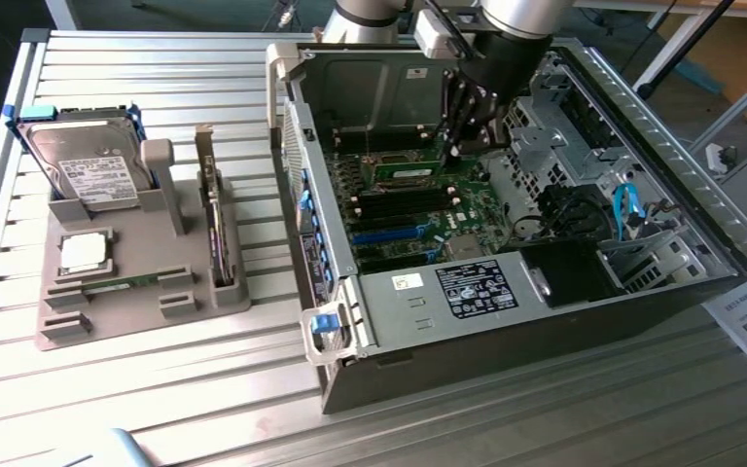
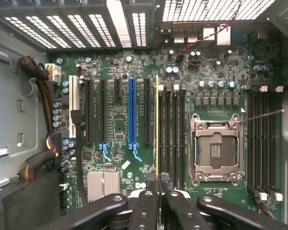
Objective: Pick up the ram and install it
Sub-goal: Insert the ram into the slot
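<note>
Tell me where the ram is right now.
In the wrist view the ram is held edge-on in the gripper, inside the computer case, at the memory slots between the blue slot and the empty processor socket.

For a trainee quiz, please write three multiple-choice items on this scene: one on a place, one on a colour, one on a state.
1. The hard drive stands: A in the grey holder; B in the computer case; C on the floor.
2. The long slot among black ones is: A red; B blue; C yellow.
3. The gripper is: A open; B shut on a processor; C shut on the ram.
Key: A, it sits in the holder; B, its plastic is blue; C, the fingers clamp the thin board.
</note>
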`<state>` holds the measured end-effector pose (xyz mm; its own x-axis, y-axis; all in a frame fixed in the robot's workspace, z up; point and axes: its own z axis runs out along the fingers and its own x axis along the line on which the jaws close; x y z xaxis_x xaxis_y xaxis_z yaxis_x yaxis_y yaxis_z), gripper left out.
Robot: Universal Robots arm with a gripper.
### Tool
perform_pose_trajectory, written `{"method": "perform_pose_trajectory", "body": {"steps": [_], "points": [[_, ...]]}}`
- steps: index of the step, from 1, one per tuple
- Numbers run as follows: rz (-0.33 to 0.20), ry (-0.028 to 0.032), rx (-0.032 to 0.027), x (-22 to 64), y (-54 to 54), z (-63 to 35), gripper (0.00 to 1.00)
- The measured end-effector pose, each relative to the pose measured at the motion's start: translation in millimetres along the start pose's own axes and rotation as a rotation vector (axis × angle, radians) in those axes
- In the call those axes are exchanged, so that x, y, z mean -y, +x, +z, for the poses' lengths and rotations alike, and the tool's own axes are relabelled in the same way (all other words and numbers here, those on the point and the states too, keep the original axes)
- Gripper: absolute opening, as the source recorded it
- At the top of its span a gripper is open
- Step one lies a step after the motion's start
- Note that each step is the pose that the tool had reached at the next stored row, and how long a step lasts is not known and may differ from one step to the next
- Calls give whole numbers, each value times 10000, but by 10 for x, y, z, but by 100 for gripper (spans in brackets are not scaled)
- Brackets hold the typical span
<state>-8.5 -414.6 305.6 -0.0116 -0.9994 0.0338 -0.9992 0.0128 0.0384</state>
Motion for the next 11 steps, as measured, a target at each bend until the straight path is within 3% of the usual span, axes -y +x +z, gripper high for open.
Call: {"method": "perform_pose_trajectory", "body": {"steps": [11], "points": [[54, -2, 2, 6, -5, 143, 12]]}}
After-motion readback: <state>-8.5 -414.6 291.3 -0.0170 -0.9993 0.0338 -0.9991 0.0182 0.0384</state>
